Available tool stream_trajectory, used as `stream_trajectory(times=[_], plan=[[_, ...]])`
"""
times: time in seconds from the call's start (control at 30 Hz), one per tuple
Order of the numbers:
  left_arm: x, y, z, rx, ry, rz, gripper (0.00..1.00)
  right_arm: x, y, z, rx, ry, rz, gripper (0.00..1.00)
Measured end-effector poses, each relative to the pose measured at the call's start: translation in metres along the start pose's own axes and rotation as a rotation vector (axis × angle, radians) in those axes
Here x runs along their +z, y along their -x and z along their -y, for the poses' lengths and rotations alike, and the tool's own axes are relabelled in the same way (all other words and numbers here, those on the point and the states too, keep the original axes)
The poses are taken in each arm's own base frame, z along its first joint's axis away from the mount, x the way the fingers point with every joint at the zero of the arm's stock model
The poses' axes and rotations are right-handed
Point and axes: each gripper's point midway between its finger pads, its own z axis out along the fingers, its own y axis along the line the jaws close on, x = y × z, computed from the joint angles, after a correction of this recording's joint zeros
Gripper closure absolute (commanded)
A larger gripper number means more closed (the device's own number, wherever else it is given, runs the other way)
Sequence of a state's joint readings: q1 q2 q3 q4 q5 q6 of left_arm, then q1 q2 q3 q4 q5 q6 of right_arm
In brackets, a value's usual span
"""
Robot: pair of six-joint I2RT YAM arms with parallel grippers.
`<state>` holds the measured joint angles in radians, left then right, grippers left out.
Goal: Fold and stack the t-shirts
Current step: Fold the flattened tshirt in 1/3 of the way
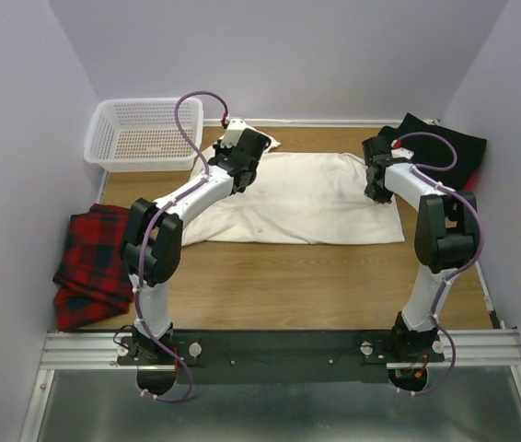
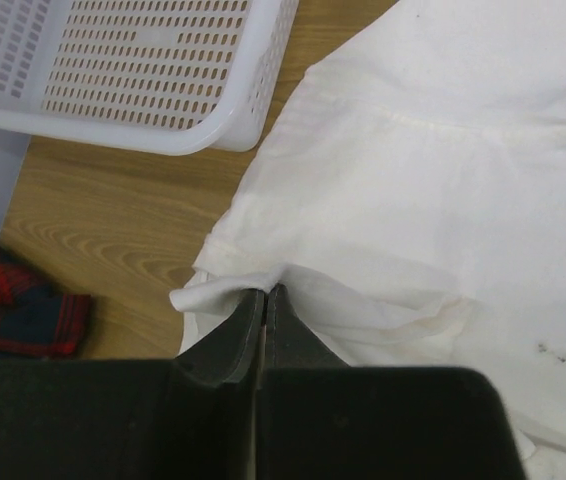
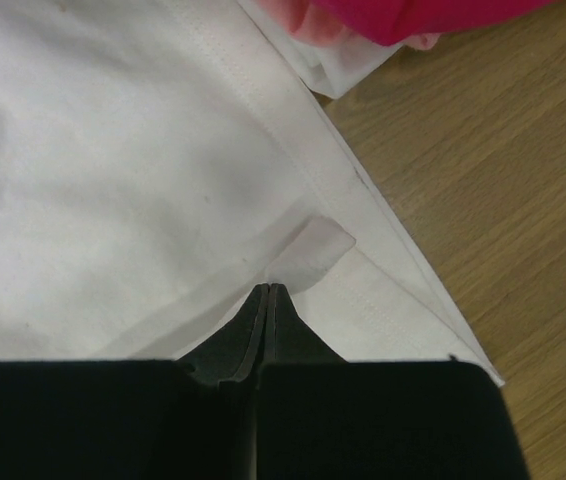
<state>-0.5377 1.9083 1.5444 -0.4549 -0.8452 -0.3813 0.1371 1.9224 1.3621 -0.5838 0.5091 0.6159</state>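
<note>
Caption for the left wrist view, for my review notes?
Left end effector shut on an edge fold of the cream-white t-shirt, white basket on the wooden table beyond.

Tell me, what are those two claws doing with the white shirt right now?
Left gripper shut, pinching white shirt edge. Right gripper shut on opposite edge. Shirt spread out between them. Nothing in the way.

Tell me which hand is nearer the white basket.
Left. The left hand pinches the cream shirt at its edge just beside the basket; the right hand pinches the opposite edge, near the black shirt.
</note>
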Motion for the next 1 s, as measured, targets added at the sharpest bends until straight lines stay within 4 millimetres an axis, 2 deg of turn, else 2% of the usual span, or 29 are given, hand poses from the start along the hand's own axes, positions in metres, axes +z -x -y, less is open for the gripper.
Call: stream_trajectory(times=[0.03, 0.07, 0.1, 0.17, 0.23, 0.27, 0.4, 0.5, 0.63, 0.77, 0.83, 1.0], plan=[[0.001, 0.002, 0.001, 0.000, -0.001, 0.004, 0.78, 0.000, 0.000, 0.000, -0.001, 0.000, 0.000, 0.78], [0.001, 0.003, 0.002, 0.001, 0.000, 0.006, 0.60, 0.000, 0.000, 0.000, -0.007, 0.001, -0.001, 0.62], [0.002, 0.004, 0.002, 0.003, 0.003, 0.010, 0.57, 0.000, 0.000, 0.000, -0.010, 0.001, 0.000, 0.56], [0.004, 0.009, 0.000, -0.002, 0.015, 0.019, 0.40, 0.000, 0.001, 0.000, -0.021, 0.002, 0.001, 0.40], [0.006, 0.017, -0.002, -0.006, 0.023, 0.033, 0.38, 0.001, 0.002, -0.001, -0.022, 0.004, 0.004, 0.37], [0.006, 0.023, -0.004, -0.014, 0.028, 0.044, 0.33, 0.000, 0.004, -0.002, -0.022, 0.007, 0.008, 0.34], [0.002, 0.050, -0.011, -0.071, 0.047, 0.086, 0.32, -0.002, 0.011, -0.004, -0.025, 0.017, 0.023, 0.34], [-0.001, 0.050, -0.017, -0.081, 0.051, 0.083, 0.33, -0.009, 0.016, -0.003, -0.016, 0.027, 0.037, 0.34], [-0.011, 0.029, -0.021, -0.074, 0.003, 0.028, 0.32, -0.028, 0.018, 0.005, 0.004, 0.060, 0.060, 0.34], [-0.031, -0.012, -0.030, -0.057, -0.080, -0.065, 0.34, -0.049, 0.005, 0.018, 0.013, 0.105, 0.051, 0.34], [-0.041, -0.031, -0.035, -0.053, -0.117, -0.107, 0.34, -0.053, -0.004, 0.021, 0.011, 0.126, 0.037, 0.34], [-0.055, -0.074, -0.039, -0.041, -0.170, -0.211, 0.36, -0.055, -0.045, 0.033, -0.025, 0.149, -0.044, 0.35]])
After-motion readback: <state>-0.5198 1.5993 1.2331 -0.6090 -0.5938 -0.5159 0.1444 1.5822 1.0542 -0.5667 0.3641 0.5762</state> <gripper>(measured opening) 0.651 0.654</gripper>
